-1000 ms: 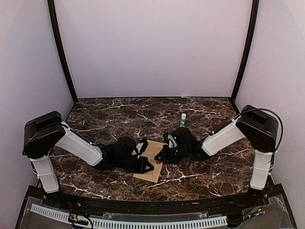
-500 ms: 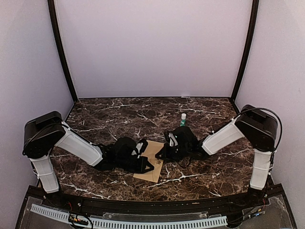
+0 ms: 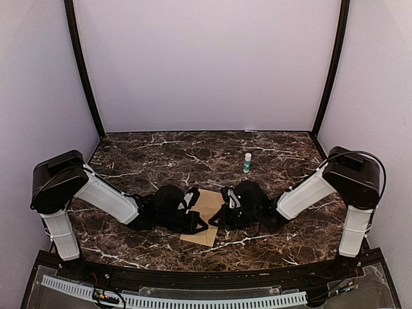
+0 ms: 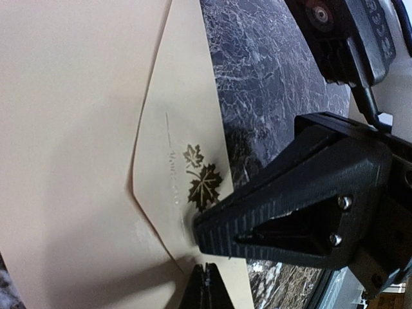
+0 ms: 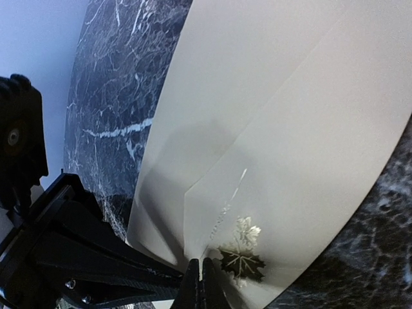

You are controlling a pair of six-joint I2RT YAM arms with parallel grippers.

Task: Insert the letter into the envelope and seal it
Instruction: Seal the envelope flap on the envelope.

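- Beige paper envelope (image 3: 207, 233) lies flat on the dark marble table (image 3: 148, 154), between my two arms.
- Flap looks folded down over the body; dark leaf emblem (image 5: 241, 261) faces up.
- Cream bordered letter is not in view; I judge it's inside.
- Left fingers (image 4: 205, 290) clenched, empty, tips down at the envelope.
- Right fingers (image 5: 198, 286) clenched, empty, tips beside the emblem.
- Remaining, I think: press the flap sealed.

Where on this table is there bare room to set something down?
Free: the table back left of the bottle, and back right behind the right arm. Crowded: the middle, where left tool and right tool meet on the envelope.
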